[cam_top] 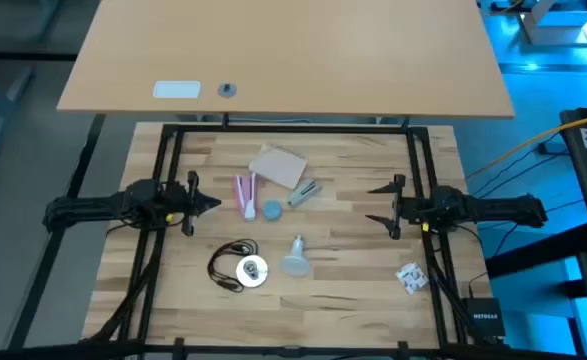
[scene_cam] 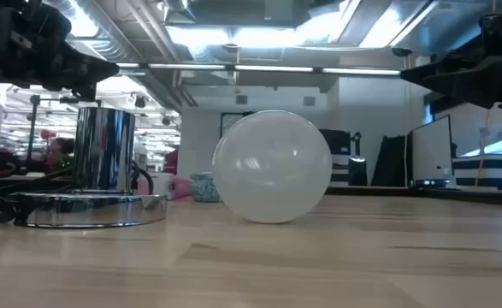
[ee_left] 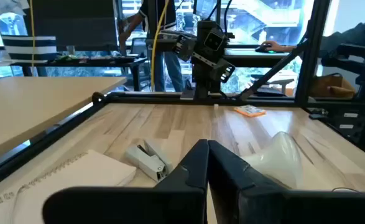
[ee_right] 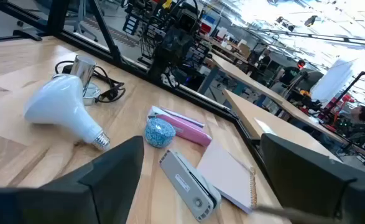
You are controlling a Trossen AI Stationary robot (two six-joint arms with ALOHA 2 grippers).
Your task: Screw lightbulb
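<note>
A: Where is the bulb?

B: The pale whitish lightbulb with a silvery screw base [cam_top: 295,257] lies on its side on the wooden desk [cam_top: 353,280], between the two hands and nearer the front edge, touched by neither.

A: And the hands?

B: The left hand [cam_top: 209,203] hovers with its fingers pressed together, holding nothing. The right hand [cam_top: 375,205] faces it, fingers spread wide, also holding nothing.

A: Anything beside the bulb?

B: A round white-and-silver disc with a black cord [cam_top: 250,270], on the left hand's side.
</note>
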